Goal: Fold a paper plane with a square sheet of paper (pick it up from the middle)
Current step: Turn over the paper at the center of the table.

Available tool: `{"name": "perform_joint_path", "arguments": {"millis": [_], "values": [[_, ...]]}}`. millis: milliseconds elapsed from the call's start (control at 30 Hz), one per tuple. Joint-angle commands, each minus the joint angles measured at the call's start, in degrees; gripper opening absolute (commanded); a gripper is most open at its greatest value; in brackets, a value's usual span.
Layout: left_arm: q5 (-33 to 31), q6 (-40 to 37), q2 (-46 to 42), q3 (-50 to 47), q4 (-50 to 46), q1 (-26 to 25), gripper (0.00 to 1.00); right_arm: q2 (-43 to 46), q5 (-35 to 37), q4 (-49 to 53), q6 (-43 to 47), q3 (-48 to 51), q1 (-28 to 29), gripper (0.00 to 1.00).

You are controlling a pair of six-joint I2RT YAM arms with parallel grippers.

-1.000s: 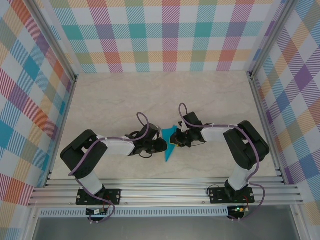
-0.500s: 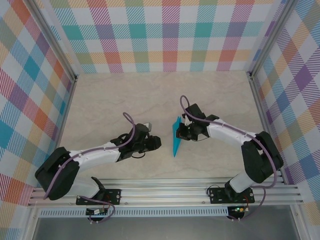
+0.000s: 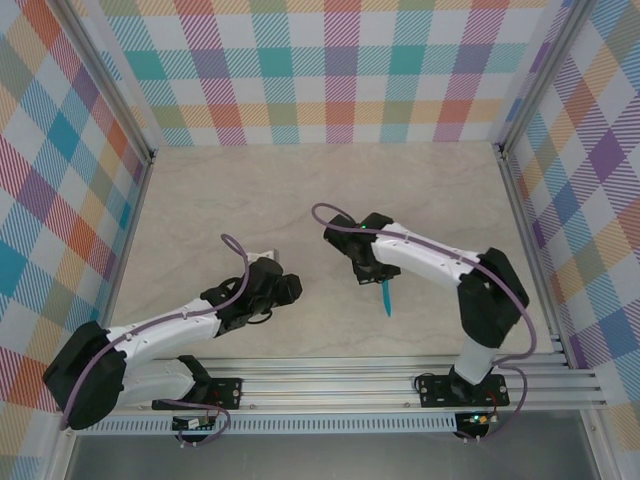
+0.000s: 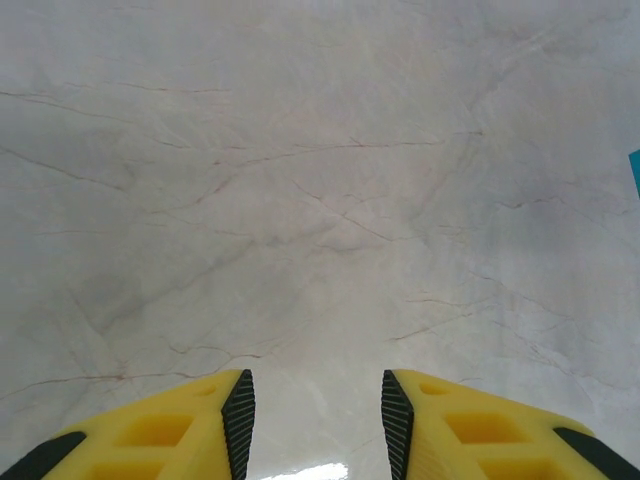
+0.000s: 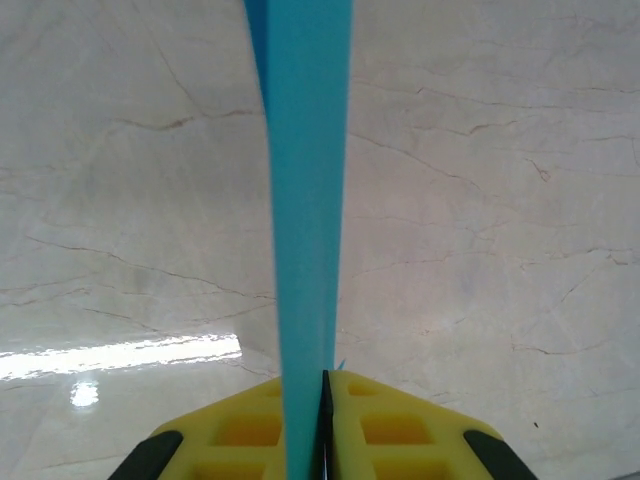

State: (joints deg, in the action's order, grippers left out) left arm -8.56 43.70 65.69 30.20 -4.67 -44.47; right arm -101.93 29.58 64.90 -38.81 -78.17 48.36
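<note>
The square sheet of paper shows here folded into a slim teal paper plane (image 3: 385, 297). It hangs edge-on above the marble table (image 3: 250, 200), right of the middle. My right gripper (image 3: 375, 279) is shut on the paper plane (image 5: 305, 200); in the right wrist view the teal strip runs straight up from the pinched yellow jaws of that gripper (image 5: 322, 385). My left gripper (image 3: 287, 288) sits to the left of the plane, apart from it. In the left wrist view that gripper (image 4: 318, 392) is open over bare marble, and a sliver of teal paper (image 4: 635, 172) shows at the right edge.
Checked walls and aluminium posts (image 3: 148, 160) enclose the table on three sides. A metal rail (image 3: 330, 385) carrying both arm bases runs along the near edge. Bare marble stretches across the far half.
Both grippers were at the paper a second ago. The left one has let go, opened wider and drawn back to the left. The right arm has lifted the plane, carried it to the right and turned it edge-on.
</note>
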Motion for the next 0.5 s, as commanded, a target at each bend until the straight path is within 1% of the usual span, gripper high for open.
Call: {"name": "perform_joint_path", "arguments": {"millis": [0,133,233,267,333,367,467], "values": [[-4.33,1.76,-2.81,-0.99,-3.71,0.75,0.41,-6.88,4.13,6.24,-4.12,-5.47,3.52,0.12],[-8.21,3.22,-6.32,-1.72,-7.23,0.79,0.41,-15.64,3.44,7.99,-6.07,-12.02,7.12,0.14],[-11.30,4.87,-10.70,-3.23,-9.32,0.87,0.43,-20.43,1.63,8.31,-6.46,-16.13,9.42,0.15],[-12.51,5.71,-12.43,-3.74,-10.32,0.90,0.43,-21.53,0.85,8.17,-6.54,-17.16,10.05,0.15],[-14.14,6.75,-15.51,-4.96,-10.72,0.87,0.45,-22.71,-0.72,7.18,-6.35,-18.38,11.07,0.19],[-14.89,7.25,-17.20,-5.67,-13.07,0.93,0.46,-23.11,-1.88,6.34,-6.20,-18.68,11.31,0.20],[-16.10,7.84,-21.27,-6.75,-14.93,0.98,0.48,-23.62,-6.27,2.86,-4.62,-18.43,11.76,0.23]]}}
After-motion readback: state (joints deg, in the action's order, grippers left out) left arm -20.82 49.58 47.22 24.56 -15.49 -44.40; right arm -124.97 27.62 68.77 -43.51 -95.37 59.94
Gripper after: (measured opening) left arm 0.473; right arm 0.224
